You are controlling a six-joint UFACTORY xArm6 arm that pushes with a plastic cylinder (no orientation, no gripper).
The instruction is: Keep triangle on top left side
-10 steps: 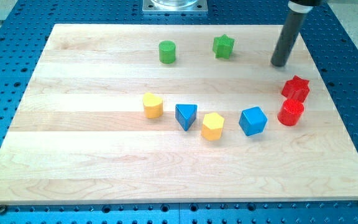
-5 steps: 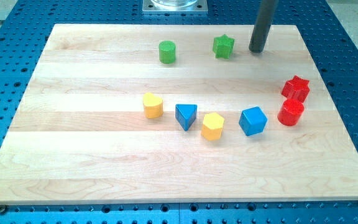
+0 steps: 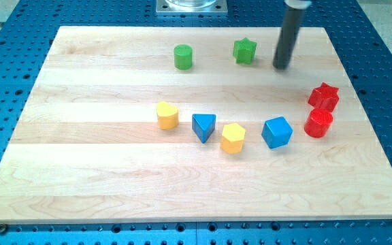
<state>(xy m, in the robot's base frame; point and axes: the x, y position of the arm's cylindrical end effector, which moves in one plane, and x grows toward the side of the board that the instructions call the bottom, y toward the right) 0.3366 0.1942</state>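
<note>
Tip: my tip (image 3: 281, 67) rests on the wooden board (image 3: 101, 177) at the far right, just right of the green star (image 3: 245, 50).
Jaws: none, only a bare rod.
Blue triangle (image 3: 204, 126): mid-board, between a yellow block (image 3: 167, 115), perhaps rounded, and the yellow hexagon (image 3: 233, 138).
Tip to triangle: well apart.

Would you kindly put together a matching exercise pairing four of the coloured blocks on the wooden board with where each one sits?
Things:
1. green cylinder block
2. blue triangle block
3. red star block
4. blue cube block

Places:
A. just above the red cylinder block, at the view's right
B. between the two yellow blocks
C. near the view's top, left of the green star block
D. between the yellow hexagon block and the red cylinder block

Pairs: 1-C, 2-B, 3-A, 4-D
</note>
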